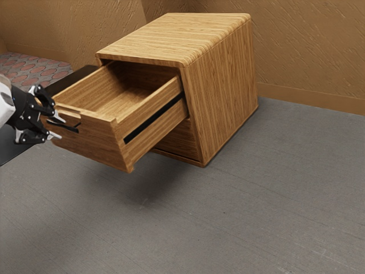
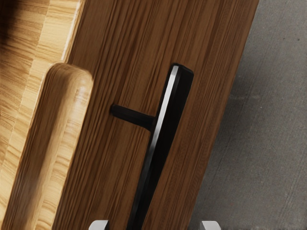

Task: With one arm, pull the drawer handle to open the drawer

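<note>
A wooden cabinet (image 1: 219, 80) stands on the floor with its upper drawer (image 1: 122, 114) pulled far out toward the exterior view's left; the drawer's inside is bare. A thin black bar handle (image 1: 67, 127) sits on the drawer front, seen close in the wrist view as a black handle (image 2: 163, 143) on a short post. My black gripper (image 1: 56, 127) is at the drawer front with one finger on each side of the handle. The light fingertips (image 2: 98, 225) stand well apart from the bar, so the gripper is open around it.
A grey floor (image 1: 256, 205) spreads in front and to the exterior view's right of the cabinet. Tan walls (image 1: 308, 40) rise behind it. A lower drawer front (image 1: 182, 140) sits closed beneath the open one. A black base (image 1: 11, 145) lies under my arm.
</note>
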`<state>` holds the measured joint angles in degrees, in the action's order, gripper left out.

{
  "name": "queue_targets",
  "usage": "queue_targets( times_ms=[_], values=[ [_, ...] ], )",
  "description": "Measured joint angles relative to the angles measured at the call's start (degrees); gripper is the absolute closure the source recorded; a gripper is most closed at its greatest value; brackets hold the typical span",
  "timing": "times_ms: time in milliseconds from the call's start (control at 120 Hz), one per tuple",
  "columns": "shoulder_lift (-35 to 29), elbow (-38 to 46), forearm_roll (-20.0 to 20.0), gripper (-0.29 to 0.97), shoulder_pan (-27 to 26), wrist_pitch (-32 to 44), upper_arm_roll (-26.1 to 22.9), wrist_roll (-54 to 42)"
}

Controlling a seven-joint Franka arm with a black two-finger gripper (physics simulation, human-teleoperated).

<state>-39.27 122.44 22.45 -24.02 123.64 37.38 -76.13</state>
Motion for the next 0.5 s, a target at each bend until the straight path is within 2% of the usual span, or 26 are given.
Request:
queue_targets(
  times_ms=[383,500],
  values=[
    [-1.8,1.7,-0.1,0.49,2.7,-0.1,-2.1,0.4],
    [-1.9,1.7,-0.1,0.41,2.9,-0.2,-2.2,0.4]
  ],
)
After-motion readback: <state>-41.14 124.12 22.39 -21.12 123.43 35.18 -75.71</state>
